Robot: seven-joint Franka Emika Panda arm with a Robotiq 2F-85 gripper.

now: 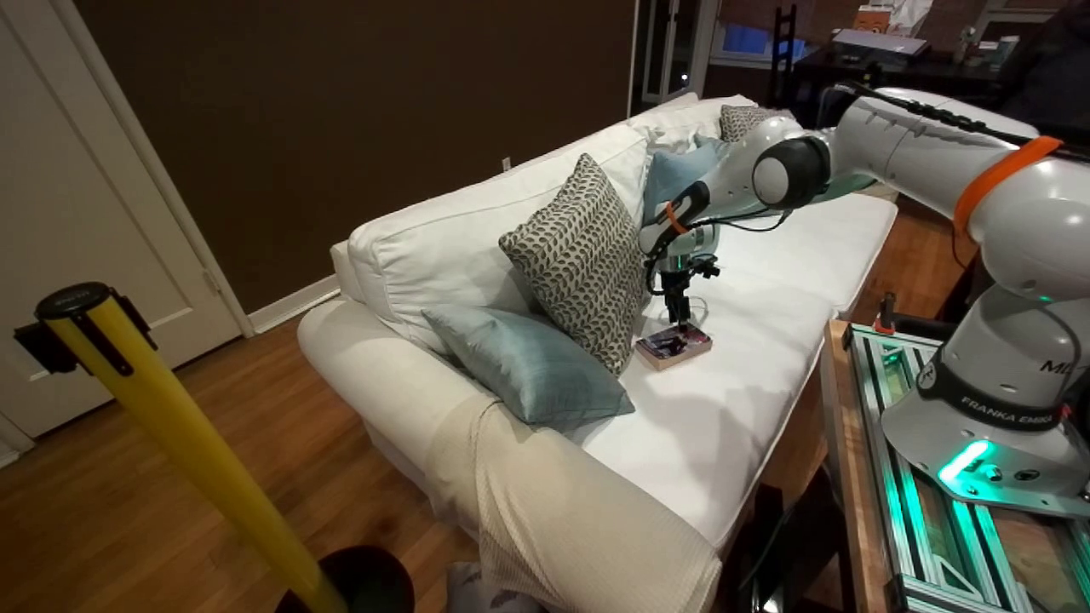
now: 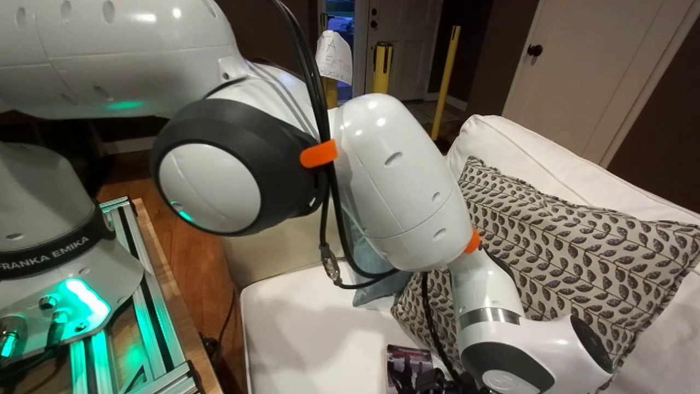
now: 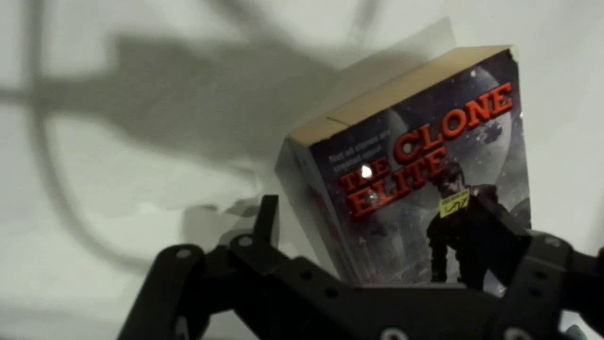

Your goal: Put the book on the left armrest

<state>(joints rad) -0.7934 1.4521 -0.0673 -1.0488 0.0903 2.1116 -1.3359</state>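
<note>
The book (image 3: 424, 189) has a dark cover with red lettering and lies flat on the white sofa seat. It also shows in both exterior views (image 1: 662, 351) (image 2: 409, 357). My gripper (image 3: 384, 229) points down over it, open. In the wrist view the left fingertip is beside the spine, over the seat; the right finger overlaps the cover. Whether the fingers touch the book I cannot tell. The left armrest (image 1: 366, 349) is broad and cream, partly under a beige throw, at the near end of the sofa; it is mostly hidden by the arm in an exterior view (image 2: 262, 251).
A blue cushion (image 1: 528, 362) leans between armrest and seat. A patterned grey cushion (image 1: 588, 264) stands against the backrest (image 1: 451, 230), beside the book. More cushions (image 1: 681, 174) are farther along. A yellow post (image 1: 179, 434) stands outside the armrest. The robot's table (image 1: 851, 477) faces the seat.
</note>
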